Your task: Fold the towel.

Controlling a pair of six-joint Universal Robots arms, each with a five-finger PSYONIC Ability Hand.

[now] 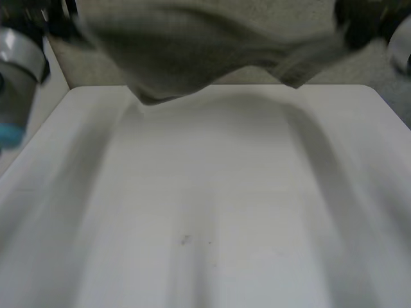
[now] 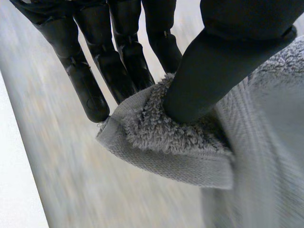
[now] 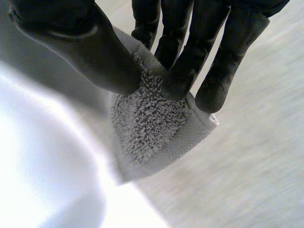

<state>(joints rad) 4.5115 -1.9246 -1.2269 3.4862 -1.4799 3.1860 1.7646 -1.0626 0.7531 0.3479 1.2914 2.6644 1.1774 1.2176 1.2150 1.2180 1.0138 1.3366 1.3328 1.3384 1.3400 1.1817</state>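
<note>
— How's the light?
— Soft. The towel [image 1: 192, 51] throws a broad, dim shadow on the counter [image 1: 212, 212].
— Glare?
— Beside the right hand [image 3: 180, 52], by its thumb, the counter washes out white.

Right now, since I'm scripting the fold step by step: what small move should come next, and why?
Probably lower both hands together toward the table to lay the towel flat. The left hand and right hand each pinch a corner between thumb and fingers, and the towel hangs in the air near the table's far edge, so no fold can start yet.
</note>
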